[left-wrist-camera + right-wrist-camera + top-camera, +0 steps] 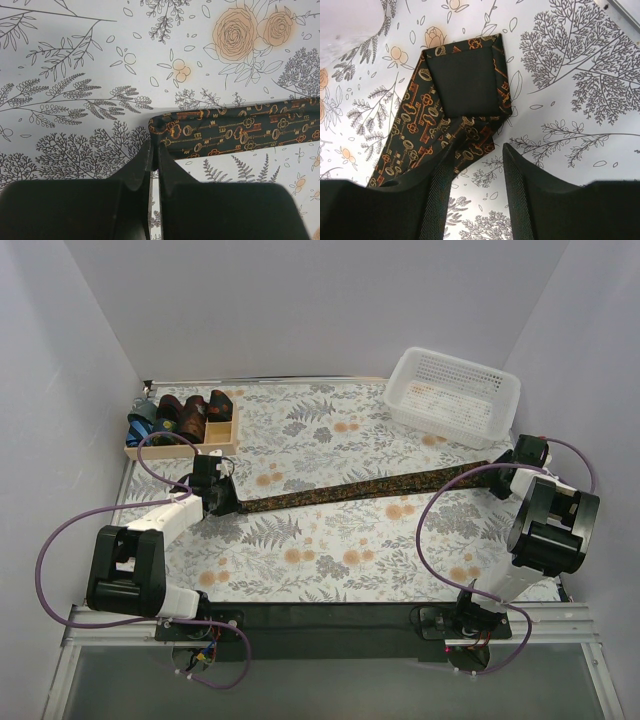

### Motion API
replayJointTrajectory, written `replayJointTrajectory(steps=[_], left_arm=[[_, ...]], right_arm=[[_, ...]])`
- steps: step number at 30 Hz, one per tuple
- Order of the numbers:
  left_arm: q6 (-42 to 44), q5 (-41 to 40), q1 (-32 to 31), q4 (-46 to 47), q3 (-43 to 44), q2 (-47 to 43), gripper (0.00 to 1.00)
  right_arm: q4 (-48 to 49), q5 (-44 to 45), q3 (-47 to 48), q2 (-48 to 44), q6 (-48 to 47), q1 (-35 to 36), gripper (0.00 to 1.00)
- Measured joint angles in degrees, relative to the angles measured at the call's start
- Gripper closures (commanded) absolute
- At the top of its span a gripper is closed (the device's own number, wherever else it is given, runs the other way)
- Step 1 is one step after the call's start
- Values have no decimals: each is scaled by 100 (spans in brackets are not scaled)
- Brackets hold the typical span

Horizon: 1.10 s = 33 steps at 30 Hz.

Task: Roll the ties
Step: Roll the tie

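A dark tie (pixel 360 487) with a gold-orange key pattern lies stretched flat across the floral table from left to right. My left gripper (pixel 228 502) is at its narrow end. In the left wrist view the fingers (pixel 154 150) are shut on the near corner of that end of the tie (pixel 235 132). My right gripper (pixel 503 468) is at the wide end. In the right wrist view it (pixel 477 155) is open. The wide end of the tie (pixel 465 90) lies underside up, and the left finger is over its edge.
A shallow wooden tray (pixel 180 448) at the back left holds several rolled ties (pixel 190 415). A white mesh basket (pixel 455 395) stands at the back right, just behind the right gripper. White walls close in the table on three sides.
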Motion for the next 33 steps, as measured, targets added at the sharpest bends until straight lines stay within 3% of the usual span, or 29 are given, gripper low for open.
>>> replayJointTrajectory(steps=[5,9,19,33], left_arm=[[0,0,0,-13,0,0,100],[2,0,0,-22,0,0,100],[2,-2,0,-39,0,0,100],[-52,-24,0,-81,0,2,100]], right_arm=[[94,-50,-7,2,13,-2,66],[155,-83,-31,2,26,-4,79],[190,-107,-70,2,33,-4,93],[199,-129,302,114,-17,-4,95]])
